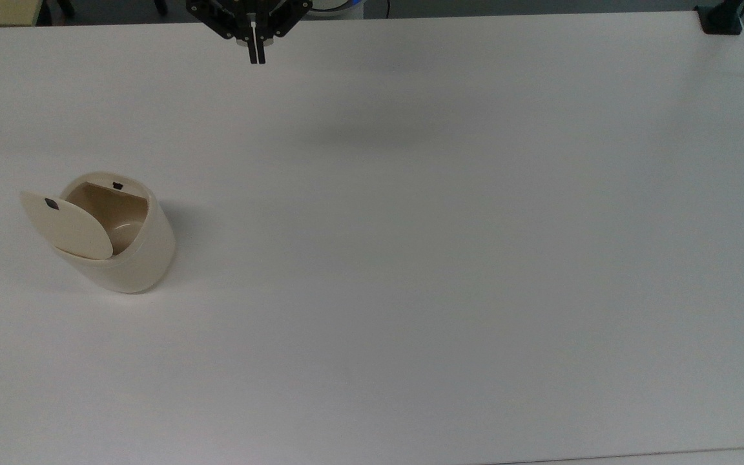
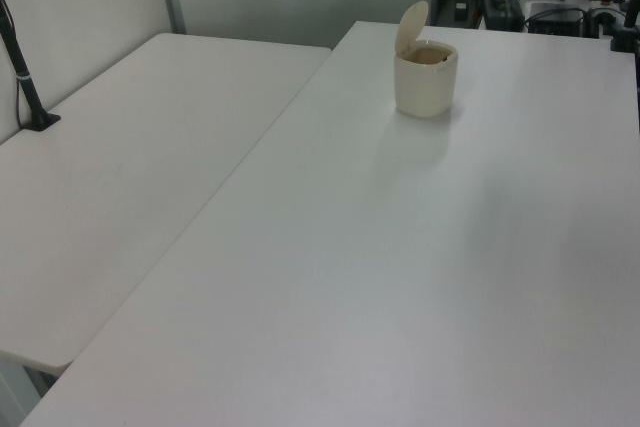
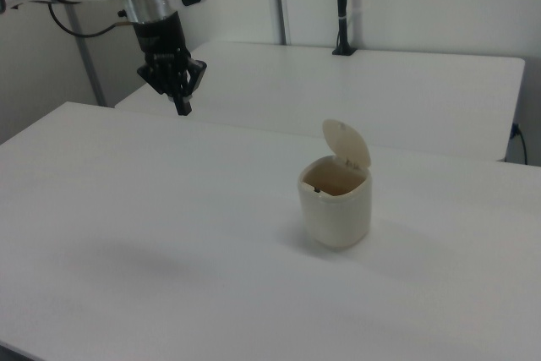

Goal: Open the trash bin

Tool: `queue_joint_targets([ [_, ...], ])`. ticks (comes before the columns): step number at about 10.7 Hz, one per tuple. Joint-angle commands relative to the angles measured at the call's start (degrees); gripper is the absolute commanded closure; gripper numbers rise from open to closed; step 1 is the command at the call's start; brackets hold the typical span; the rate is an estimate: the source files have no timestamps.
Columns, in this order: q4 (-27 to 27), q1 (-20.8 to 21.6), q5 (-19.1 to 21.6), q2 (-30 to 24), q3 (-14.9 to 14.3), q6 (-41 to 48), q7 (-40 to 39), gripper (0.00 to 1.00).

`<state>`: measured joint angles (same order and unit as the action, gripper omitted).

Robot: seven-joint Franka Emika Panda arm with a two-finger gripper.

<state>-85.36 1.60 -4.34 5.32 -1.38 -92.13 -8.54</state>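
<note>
The cream-beige trash bin (image 1: 133,258) stands on the white table at the top view's left, its hinged lid (image 1: 68,226) tipped up and the brown inside showing. A small black button (image 1: 51,204) sits on the lid. The left view shows the trash bin (image 2: 425,82) far back with the lid (image 2: 410,27) upright, and the right view shows the trash bin (image 3: 336,205) at centre right. My gripper (image 1: 256,58) hangs at the top view's upper edge, far from the bin, its fingers pressed together with nothing between them. In the right view the gripper (image 3: 183,107) hovers high above the table at upper left.
A black clamp post (image 1: 721,19) is fixed at the table's corner in the top view's upper right. A second white table (image 2: 120,167) adjoins at the left view's left, with a black post (image 2: 25,77) on it.
</note>
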Motion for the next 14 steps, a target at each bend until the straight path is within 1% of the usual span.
queue_joint_targets([
  [1,-1.3,0.8,0.6,-2.0,-0.6,2.0,1.1,0.27],
  [2,-1.3,0.9,0.5,-2.1,-0.6,2.4,1.0,0.00],
  [8,-1.6,0.7,0.6,-3.2,-1.0,2.0,1.2,0.00],
  [10,-1.4,0.6,1.8,-3.3,-1.3,1.9,5.5,0.00],
  [14,-1.4,0.6,2.1,-3.1,-1.3,1.7,6.0,0.00],
])
